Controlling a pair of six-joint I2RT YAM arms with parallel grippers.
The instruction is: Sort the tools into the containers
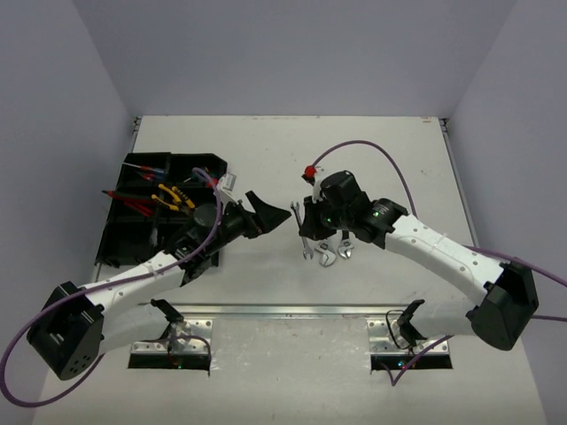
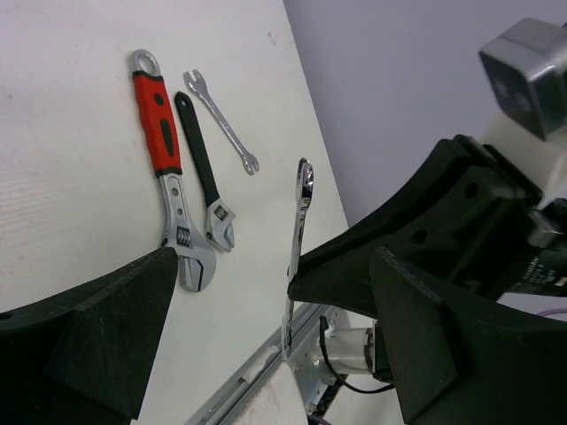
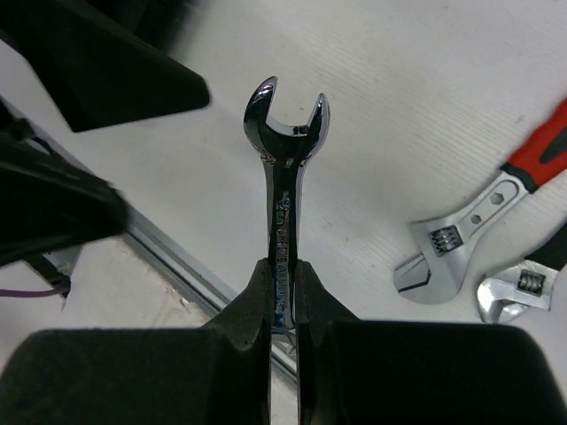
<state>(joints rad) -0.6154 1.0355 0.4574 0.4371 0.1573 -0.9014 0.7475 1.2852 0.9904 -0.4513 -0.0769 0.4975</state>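
My right gripper [image 3: 283, 276] is shut on the shaft of a silver combination wrench [image 3: 284, 159], lifted above the table with its open end pointing toward the near rail. In the left wrist view that wrench [image 2: 301, 208] hangs between the spread fingers of my left gripper [image 2: 275, 258], which is open, and no contact shows. From above, the left gripper [image 1: 280, 216] faces the right gripper [image 1: 303, 212] at mid-table. A red-handled adjustable wrench [image 2: 159, 133], a black-handled adjustable wrench [image 2: 202, 168] and a small silver wrench [image 2: 221, 124] lie on the table. The black tray [image 1: 118, 226] holds yellow-handled pliers [image 1: 173, 197] and screwdrivers.
A metal rail [image 1: 292, 311] runs along the near table edge, below the held wrench. Purple cables loop over both arms. Grey walls close in the table on three sides. The left arm's forearm lies over the tray's right side.
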